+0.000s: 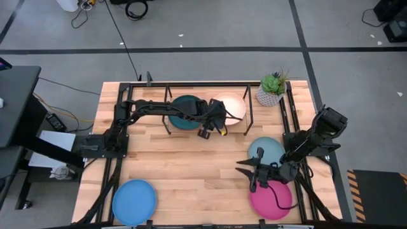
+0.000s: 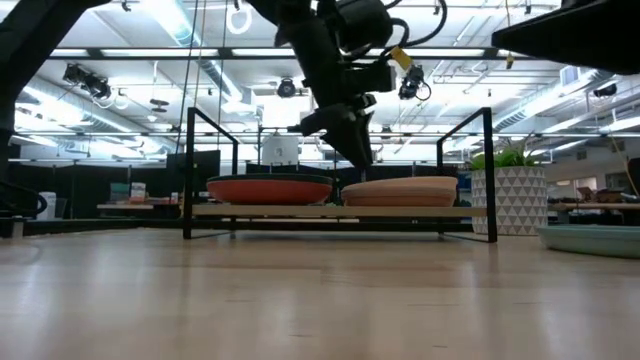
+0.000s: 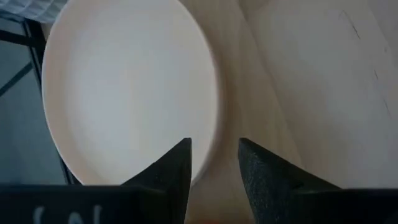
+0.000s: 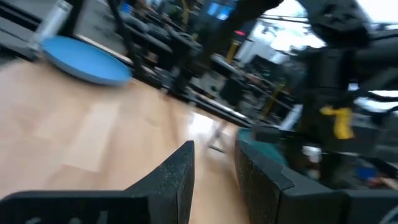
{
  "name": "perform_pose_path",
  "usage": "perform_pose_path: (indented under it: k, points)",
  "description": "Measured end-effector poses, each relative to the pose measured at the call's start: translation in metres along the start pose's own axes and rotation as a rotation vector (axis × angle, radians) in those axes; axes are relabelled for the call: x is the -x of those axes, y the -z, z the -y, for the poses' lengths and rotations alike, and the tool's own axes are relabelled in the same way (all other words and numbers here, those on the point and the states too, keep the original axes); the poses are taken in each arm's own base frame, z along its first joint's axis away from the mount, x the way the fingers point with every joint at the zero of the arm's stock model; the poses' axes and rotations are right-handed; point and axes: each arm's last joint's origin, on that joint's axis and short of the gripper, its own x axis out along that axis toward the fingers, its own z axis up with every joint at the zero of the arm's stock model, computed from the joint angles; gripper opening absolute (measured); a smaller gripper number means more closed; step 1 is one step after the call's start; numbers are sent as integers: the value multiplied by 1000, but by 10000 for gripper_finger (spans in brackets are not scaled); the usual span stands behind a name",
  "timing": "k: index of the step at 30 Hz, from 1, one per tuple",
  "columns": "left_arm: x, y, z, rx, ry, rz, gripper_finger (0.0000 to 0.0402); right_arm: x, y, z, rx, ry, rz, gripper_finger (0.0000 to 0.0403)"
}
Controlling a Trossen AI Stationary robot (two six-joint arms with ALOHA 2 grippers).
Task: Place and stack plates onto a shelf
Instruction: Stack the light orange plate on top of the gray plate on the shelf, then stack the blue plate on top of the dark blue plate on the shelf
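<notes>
- Small white pot (image 1: 269, 97) with green plant, upper right of the wood tabletop (image 1: 184, 165).
- Black cables (image 1: 135, 9) on grey floor, top of high view.

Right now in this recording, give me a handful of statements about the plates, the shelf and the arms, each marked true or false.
1. The bright blue plate lies on the shelf. False: it lies on the table, near the front left corner.
2. The left gripper is over the shelf, by the cream plate. True.
3. The magenta plate lies on the table near the right gripper. True.
4. The right gripper holds a plate. False: nothing is between its fingers.
5. A potted plant stands beside the shelf. True.
</notes>
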Motion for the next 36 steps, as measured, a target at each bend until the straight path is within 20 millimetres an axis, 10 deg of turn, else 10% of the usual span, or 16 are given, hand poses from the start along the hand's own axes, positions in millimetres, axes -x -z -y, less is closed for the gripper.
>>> perform_pose_path:
  k: [9,21,30,36]
  points:
    - [-17,-17,-25,402,-171,259,141,-13,2,19,41,264,-121,120]
    - [-74,-11,-6,338,-153,189,141,-18,3,28,45,374,-189,113]
    - [-6,-22,-19,337,-190,243,141,-17,3,27,46,367,-184,109]
    - [40,-26,10,324,80,216,141,-17,4,27,63,378,-203,109]
